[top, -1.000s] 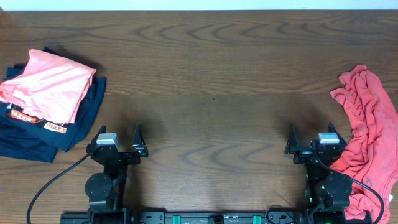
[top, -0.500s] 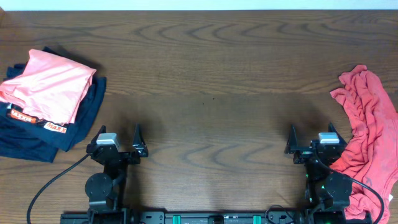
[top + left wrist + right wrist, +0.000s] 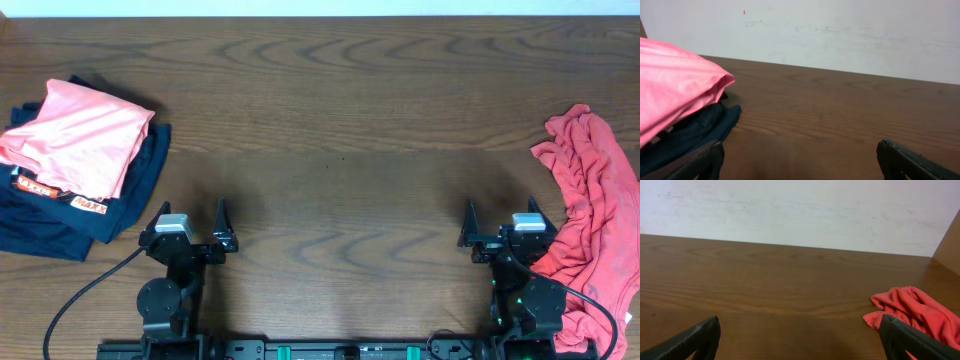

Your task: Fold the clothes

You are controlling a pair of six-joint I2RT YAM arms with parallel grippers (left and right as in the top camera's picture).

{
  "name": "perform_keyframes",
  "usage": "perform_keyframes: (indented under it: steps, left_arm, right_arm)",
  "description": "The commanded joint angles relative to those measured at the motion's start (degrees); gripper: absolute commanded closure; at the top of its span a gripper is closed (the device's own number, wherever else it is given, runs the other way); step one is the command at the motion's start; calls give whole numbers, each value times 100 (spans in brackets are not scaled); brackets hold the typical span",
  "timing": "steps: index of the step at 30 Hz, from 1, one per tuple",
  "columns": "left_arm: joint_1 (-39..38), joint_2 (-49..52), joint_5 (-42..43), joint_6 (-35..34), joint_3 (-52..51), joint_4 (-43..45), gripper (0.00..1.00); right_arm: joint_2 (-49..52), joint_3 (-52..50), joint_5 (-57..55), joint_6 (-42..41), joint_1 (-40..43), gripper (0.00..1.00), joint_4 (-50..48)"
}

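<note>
we find the coral-red t-shirt (image 3: 592, 215) crumpled at the right edge of the bench (image 3: 340, 120), its long axis running near to far. it lies just right of the right claw (image 3: 502, 228), the nearer one; the left claw (image 3: 190, 228) sits well apart. both claws are spread and empty.

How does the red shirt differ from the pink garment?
The red shirt is crumpled; the pink garment is folded flat. The red shirt lies on the table, right side; the pink garment tops navy garments, left side. The red shirt is deeper in colour than the pink garment. Both are near table edges.
</note>
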State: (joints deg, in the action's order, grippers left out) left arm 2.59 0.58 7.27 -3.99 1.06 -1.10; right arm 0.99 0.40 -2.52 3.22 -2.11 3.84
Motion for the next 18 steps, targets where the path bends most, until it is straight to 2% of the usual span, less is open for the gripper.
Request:
perform_keyframes:
  steps: [1,14,18]
  left_arm:
    - [24,-39,59,98,-83,-190,2]
    - [24,-39,61,98,-83,-184,2]
    - [24,-39,59,98,-83,-205,2]
  right_arm:
    - [-17,-7,0,48,66,1,22]
    - [-17,-7,223,9,66,1,63]
    - [52,-7,234,-557,66,1,50]
